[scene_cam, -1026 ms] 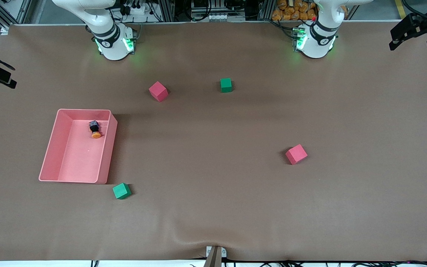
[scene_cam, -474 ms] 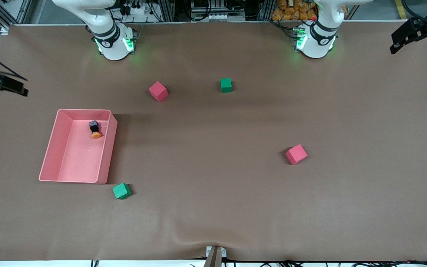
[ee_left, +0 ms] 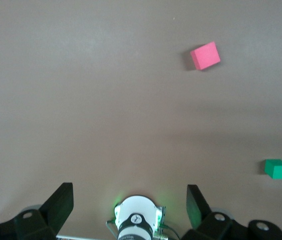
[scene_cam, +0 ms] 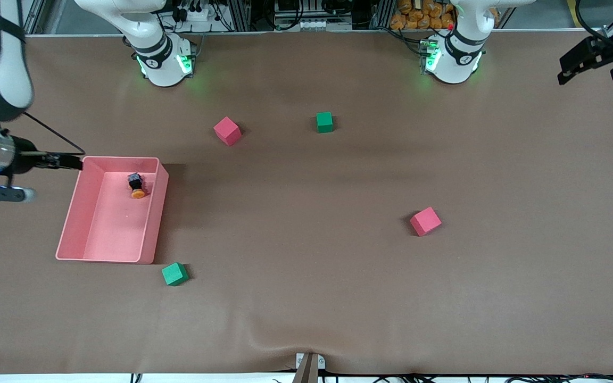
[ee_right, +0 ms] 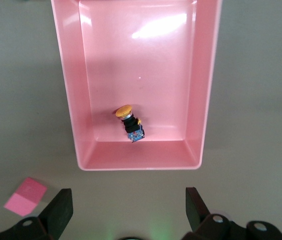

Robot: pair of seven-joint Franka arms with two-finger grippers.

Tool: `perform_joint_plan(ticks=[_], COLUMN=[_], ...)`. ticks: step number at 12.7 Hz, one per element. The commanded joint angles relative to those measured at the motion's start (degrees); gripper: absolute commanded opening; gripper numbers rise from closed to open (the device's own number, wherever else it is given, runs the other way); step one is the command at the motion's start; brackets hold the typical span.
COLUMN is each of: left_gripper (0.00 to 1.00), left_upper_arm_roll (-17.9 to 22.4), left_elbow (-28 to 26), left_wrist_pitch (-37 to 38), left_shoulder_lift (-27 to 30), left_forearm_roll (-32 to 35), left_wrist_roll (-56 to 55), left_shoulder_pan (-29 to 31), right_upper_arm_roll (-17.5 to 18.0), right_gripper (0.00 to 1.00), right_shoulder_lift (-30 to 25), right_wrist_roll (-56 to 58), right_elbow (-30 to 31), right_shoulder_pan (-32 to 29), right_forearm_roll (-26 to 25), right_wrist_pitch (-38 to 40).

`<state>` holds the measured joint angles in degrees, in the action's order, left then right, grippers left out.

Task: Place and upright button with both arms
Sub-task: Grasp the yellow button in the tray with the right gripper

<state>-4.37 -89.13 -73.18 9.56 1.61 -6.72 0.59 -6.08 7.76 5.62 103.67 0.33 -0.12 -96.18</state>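
The button lies on its side in the pink bin, near the bin's end closest to the robot bases, with its orange cap toward the front camera. It also shows in the right wrist view, inside the bin. My right gripper is open and empty, high over the table beside the bin at the right arm's end; its fingers stand wide apart. My left gripper is open and empty, high over the left arm's end of the table, above its own base in its wrist view.
One red cube and one green cube sit near the bases. Another red cube sits mid-table toward the left arm's end. Another green cube sits beside the bin's corner nearest the front camera.
My right arm has swung in from the table's edge to beside the bin, and its forearm now shows. The left gripper has barely shifted. The button and cubes have not moved.
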Motion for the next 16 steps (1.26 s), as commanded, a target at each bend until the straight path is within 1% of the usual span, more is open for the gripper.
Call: perform_joint_plan(ticks=[1, 3, 4, 5, 6, 8, 9, 11, 12, 14, 16], left_gripper=[1.00, 1.00, 1.00, 1.00, 1.00, 1.00, 1.00, 1.00, 1.00, 1.00, 1.00], left_upper_arm_roll=[-0.6, -0.6, -0.6, -1.1, -2.1, -2.4, -2.4, -2.3, -2.3, -2.4, -2.7], left_elbow=[0.6, 0.1, -0.6, -2.7, -4.4, -5.1, -5.1, -5.2, -5.2, -5.0, -4.7], left_wrist_pitch=[1.3, -0.6, -1.1, -2.0, -3.5, -5.7, -6.7, -8.6, -9.5, -11.6, -12.9], left_shoulder_lift=[0.2, -1.0, -1.4, -1.4, -1.3, -2.1, -2.9, -3.6, -3.8, -5.9, -6.9], left_forearm_roll=[-0.2, -0.5, -0.5, -0.5, -0.1, 0.3, 0.3, 0.4, 0.4, 0.4, 0.2], left_wrist_roll=[-0.1, -0.1, 0.0, 0.0, 0.0, 0.0, 0.0, 0.0, 0.0, 0.0, 0.1], left_shoulder_pan=[-0.3, -0.2, -0.3, -0.6, -0.6, -0.3, -0.1, -0.1, 0.0, -0.4, -0.9], right_upper_arm_roll=[0.0, 0.0, 0.0, -0.1, -0.1, 0.0, 0.0, 0.0, 0.0, 0.0, 0.0], right_gripper=[1.00, 1.00, 1.00, 1.00, 1.00, 1.00, 1.00, 1.00, 1.00, 1.00, 1.00], right_shoulder_lift=[-2.7, -2.8, -2.6, -1.8, -0.5, 1.5, 2.8, 5.1, 6.6, 8.1, 10.1], right_wrist_roll=[6.5, 7.7, 8.0, 8.6, 9.2, 10.4, 10.6, 10.6, 10.6, 10.6, 10.6], right_elbow=[13.3, 20.9, 23.9, 25.5, 26.2, 26.3, 27.0, 29.9, 30.2, 30.4, 32.2], right_shoulder_pan=[-1.1, -1.1, -0.9, -0.8, -0.7, -0.7, -0.8, -0.6, -0.6, -0.5, -0.4], right_forearm_roll=[-0.9, -0.9, -0.9, -0.9, -0.9, -0.9, -0.9, -0.9, -0.9, -0.9, -0.9], right_wrist_pitch=[-13.0, -21.5, -25.6, -29.1, -31.1, -32.2, -34.6, -42.8, -45.0, -47.1, -51.2])
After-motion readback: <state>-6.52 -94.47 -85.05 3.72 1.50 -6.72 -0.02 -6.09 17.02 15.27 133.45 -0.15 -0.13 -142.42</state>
